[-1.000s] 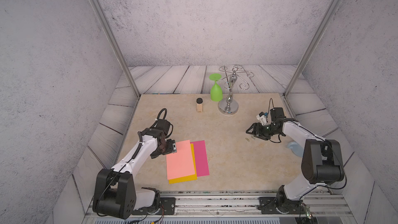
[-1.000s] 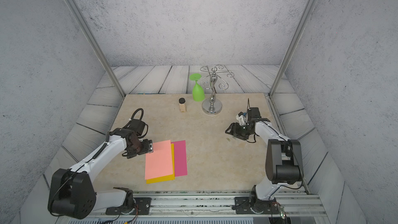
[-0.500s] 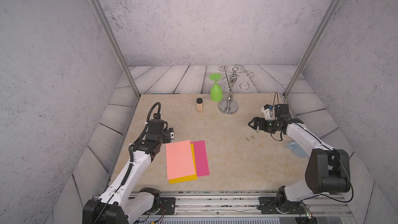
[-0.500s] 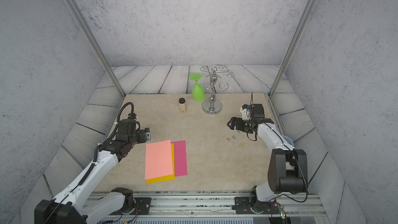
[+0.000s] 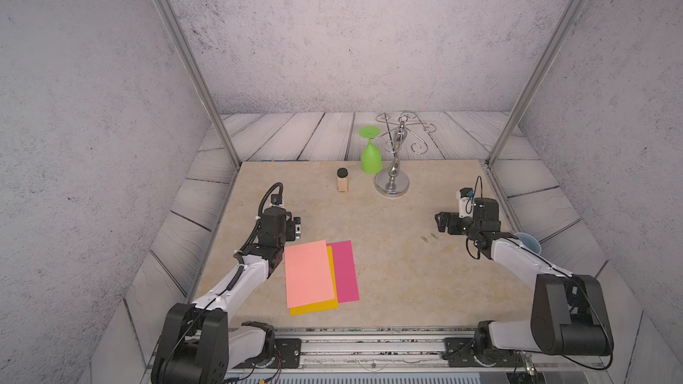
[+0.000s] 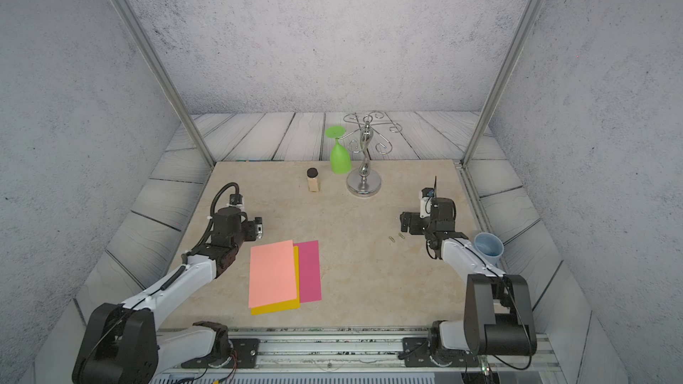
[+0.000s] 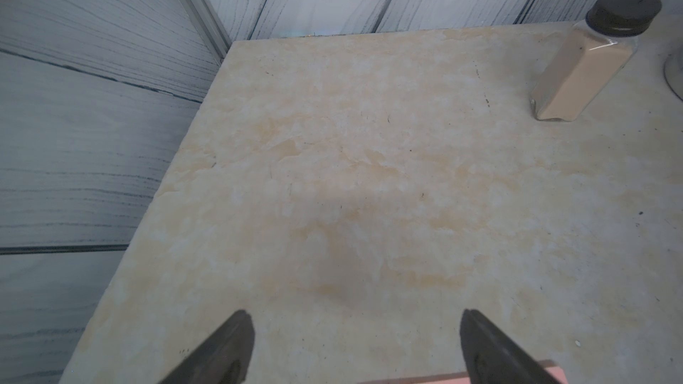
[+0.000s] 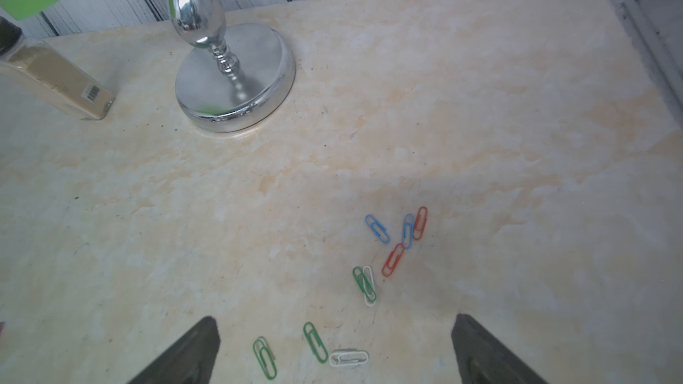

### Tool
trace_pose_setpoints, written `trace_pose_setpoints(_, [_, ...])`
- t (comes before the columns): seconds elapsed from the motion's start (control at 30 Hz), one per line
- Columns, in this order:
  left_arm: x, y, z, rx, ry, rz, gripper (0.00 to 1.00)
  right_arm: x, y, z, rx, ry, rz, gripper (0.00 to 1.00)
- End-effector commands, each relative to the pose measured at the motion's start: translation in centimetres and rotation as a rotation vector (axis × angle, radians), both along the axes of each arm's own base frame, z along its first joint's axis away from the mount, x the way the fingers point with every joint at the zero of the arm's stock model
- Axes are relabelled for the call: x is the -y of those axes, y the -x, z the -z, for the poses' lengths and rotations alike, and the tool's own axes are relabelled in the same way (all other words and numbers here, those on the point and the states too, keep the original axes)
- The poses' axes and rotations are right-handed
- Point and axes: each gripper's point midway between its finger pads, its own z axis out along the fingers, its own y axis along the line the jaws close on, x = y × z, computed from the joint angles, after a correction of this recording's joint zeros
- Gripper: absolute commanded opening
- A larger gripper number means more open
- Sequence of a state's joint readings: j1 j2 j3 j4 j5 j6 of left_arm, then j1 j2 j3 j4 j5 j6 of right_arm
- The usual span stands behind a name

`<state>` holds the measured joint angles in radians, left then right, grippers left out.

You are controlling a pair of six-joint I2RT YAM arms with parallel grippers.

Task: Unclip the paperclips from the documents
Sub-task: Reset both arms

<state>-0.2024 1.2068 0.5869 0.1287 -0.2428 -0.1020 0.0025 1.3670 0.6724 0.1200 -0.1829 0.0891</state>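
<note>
My left gripper [image 7: 354,321] hung above bare marble tabletop [image 7: 369,179] with its jaws spread wide and nothing between them; in a top view it [image 5: 296,229] sat just beyond the far left corner of the documents [image 5: 318,278]. Those three sheets lay stacked and fanned on the table: the salmon pink sheet [image 5: 308,273] on top, the golden yellow sheet [image 5: 314,306] showing under its near edge, and the magenta sheet [image 5: 345,271] sticking out to the right. My right gripper [image 8: 334,319] was also wide open and empty, poised over the paperclips [image 8: 369,282], which lay loose on the marble in blue, red, green and white, some overlapping. From above I could make out only a couple of them [image 5: 428,237], just beside that gripper [image 5: 439,221] and well apart from the sheets. At the back stood a chrome wire stand [image 5: 392,182] with a green wine glass [image 5: 370,156] hanging upside down from it, a black-capped spice jar [image 5: 342,181] to its left, and a pale blue cup [image 6: 488,249] beside my right arm.
</note>
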Motion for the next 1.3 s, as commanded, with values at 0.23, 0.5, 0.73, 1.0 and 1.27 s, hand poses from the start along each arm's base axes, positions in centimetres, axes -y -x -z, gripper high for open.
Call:
trace_pose_setpoints(0.23, [-1.2, -1.8, -0.4, 0.158, -0.080, -0.017, 0.89, 1.5, -1.4, -0.8, 0.176, 0.116, 0.025, 0.99])
trace_pose_setpoints(0.5, [-2.0, -3.1, 1.1, 0.158, -0.149, -0.045, 0.87, 1.4, -1.0, 0.4, 0.238, 0.126, 0.014, 0.99])
trace_pose_setpoints(0.73, [-3.9, -3.6, 1.6, 0.193, -0.127, -0.103, 0.87, 1.6, -0.8, 1.8, 0.283, 0.131, 0.026, 0.99])
trace_pose_setpoints(1.0, [-4.4, -3.9, 2.2, 0.182, -0.103, -0.111, 0.86, 1.4, -0.5, 2.2, 0.300, 0.131, 0.011, 0.99])
trace_pose_setpoints(1.27, [-4.4, -4.0, 2.2, 0.180, -0.100, -0.109, 0.87, 2.8, -0.8, 2.1, 0.289, 0.146, 0.105, 0.99])
